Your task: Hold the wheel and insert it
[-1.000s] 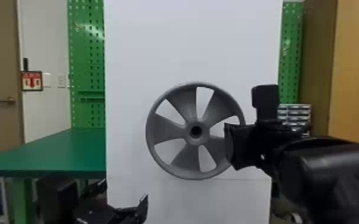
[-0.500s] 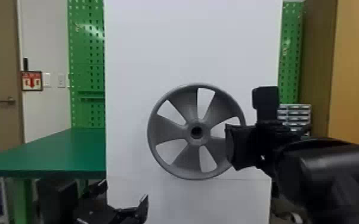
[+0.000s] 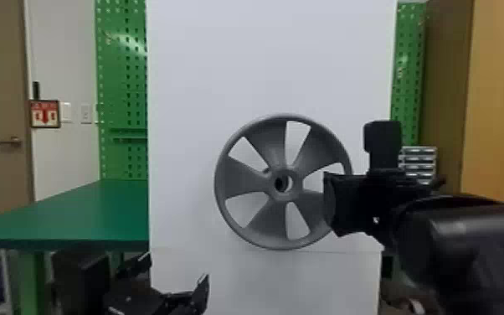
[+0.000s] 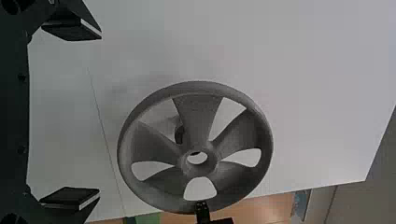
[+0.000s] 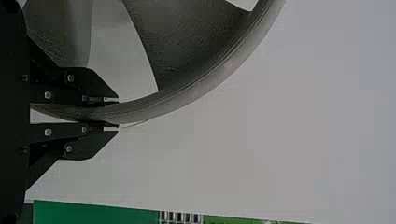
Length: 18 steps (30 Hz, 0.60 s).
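Clamped with the right claw (image 3: 330,203), spread wide with the left claw (image 3: 176,268).
Brings the right arm (image 3: 464,234) in from the right edge of the head view, pointing it toward the middle, with a black block (image 3: 383,142) upright above the wrist. In the right wrist view, draws the right claw's (image 5: 116,113) two fingers (image 5: 70,95) close together, running side by side. Holds the left claw low, at the bottom edge and left of centre, tips angled upward; in the left wrist view, sets its flat black pads (image 4: 70,30) well apart.
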{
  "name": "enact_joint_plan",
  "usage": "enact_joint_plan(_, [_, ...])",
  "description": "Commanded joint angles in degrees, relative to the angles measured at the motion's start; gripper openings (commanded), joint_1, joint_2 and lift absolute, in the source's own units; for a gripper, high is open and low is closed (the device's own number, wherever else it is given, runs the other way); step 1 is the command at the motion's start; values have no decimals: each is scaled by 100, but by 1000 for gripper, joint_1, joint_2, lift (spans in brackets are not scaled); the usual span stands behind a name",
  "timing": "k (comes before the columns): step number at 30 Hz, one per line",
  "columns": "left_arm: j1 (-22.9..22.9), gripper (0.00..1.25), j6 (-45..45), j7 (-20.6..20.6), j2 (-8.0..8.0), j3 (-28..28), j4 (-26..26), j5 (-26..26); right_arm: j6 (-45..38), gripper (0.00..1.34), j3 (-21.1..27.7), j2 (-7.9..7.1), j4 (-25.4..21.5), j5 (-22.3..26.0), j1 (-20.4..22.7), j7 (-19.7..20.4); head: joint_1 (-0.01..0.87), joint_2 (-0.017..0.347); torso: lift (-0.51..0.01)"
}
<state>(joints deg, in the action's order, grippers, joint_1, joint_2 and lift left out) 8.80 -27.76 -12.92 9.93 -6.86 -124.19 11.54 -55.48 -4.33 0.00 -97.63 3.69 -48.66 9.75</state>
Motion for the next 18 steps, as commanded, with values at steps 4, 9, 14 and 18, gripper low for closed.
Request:
enact_joint_plan(4, [8,1147,7,0,0,-9,9,-3,55,157,-33,5,139,35,-74,0,97,15,-442])
enact_joint_plan(9, [17,1147,16,0,0,-18,9,6,90,157,-103,5,236,44,-127,0,97,15,-442])
enact_joint_plan(14, [17,1147,16,0,0,-18,17,6,125,157,-147,5,306,35,-144,0,97,15,-442])
enact_joint_plan(18, [26,1147,34,0,0,-18,35,15,169,157,-191,5,367,26,-153,0,97,15,-442])
